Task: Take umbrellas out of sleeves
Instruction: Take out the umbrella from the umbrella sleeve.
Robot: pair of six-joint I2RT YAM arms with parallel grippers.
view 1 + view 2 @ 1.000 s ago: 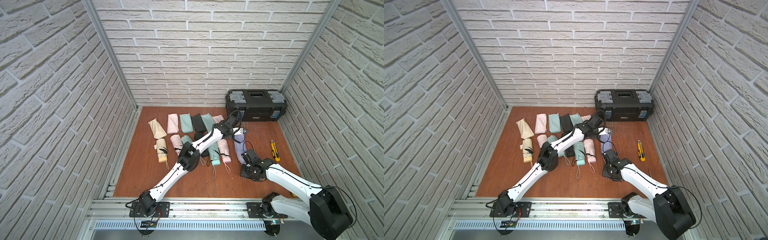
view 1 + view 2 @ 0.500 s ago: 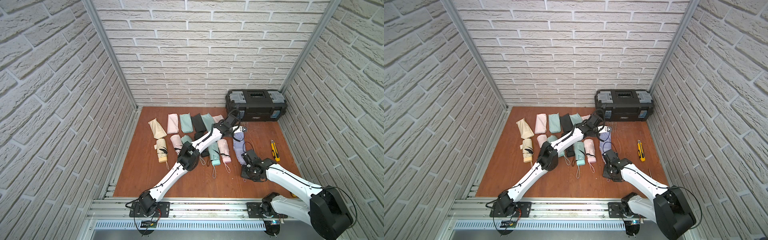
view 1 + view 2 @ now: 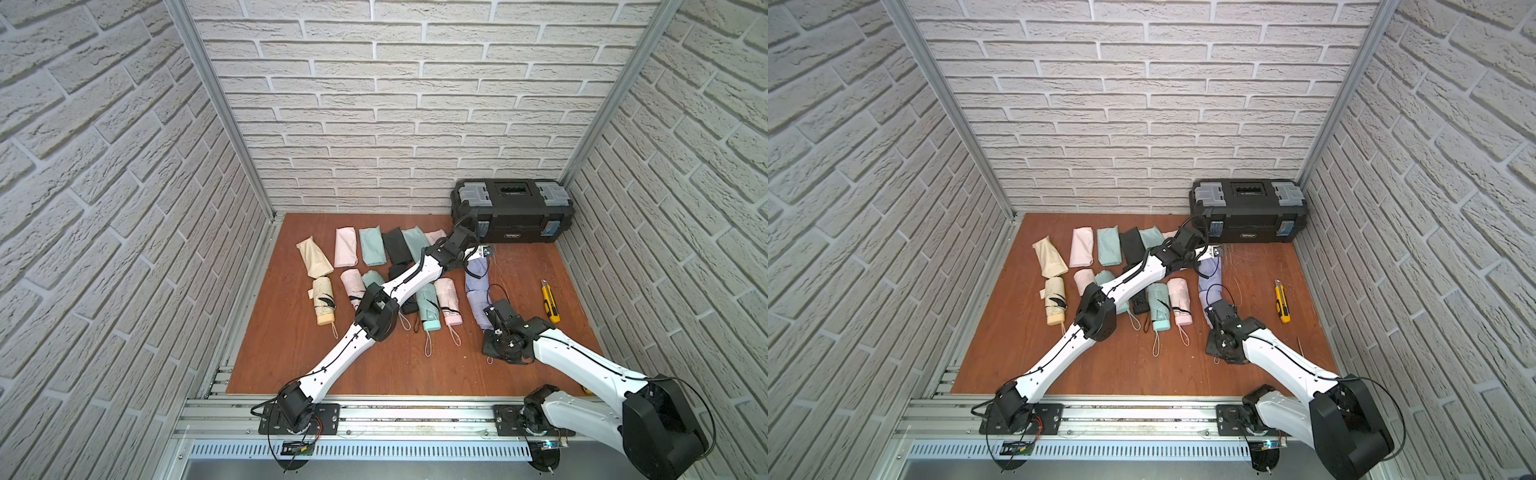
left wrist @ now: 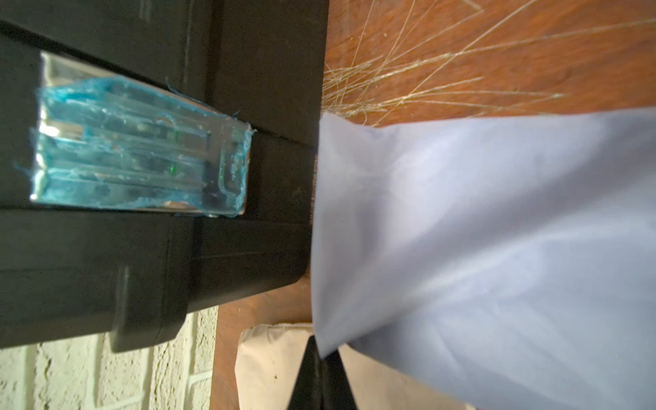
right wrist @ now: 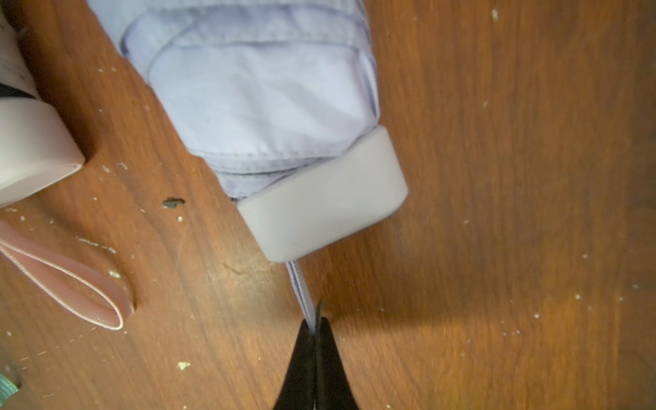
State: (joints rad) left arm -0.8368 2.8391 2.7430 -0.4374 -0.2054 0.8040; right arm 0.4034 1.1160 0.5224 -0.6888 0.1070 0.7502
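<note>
While both top views show the lilac umbrella (image 3: 477, 302) stretched between the left gripper (image 3: 473, 255) and the right gripper (image 3: 491, 336), bare wooden floor (image 3: 519, 270) opens beyond it toward the yellow utility knife (image 3: 549, 305). From the left wrist, that gripper (image 4: 319, 355) is clenched on a corner of the lilac sleeve (image 4: 479, 248), the black toolbox (image 4: 248, 71) edge just ahead. From the right wrist, the closed tips pinch the umbrella's wrist loop (image 5: 300, 284) just past the handle (image 5: 323, 198); open floor lies one side, a pink umbrella (image 5: 32, 149) the other.

No legible text anywhere. Black toolbox (image 3: 513, 212) has a small front label (image 3: 512, 235), too small to read. White tag (image 3: 484, 251) is also unreadable.
</note>
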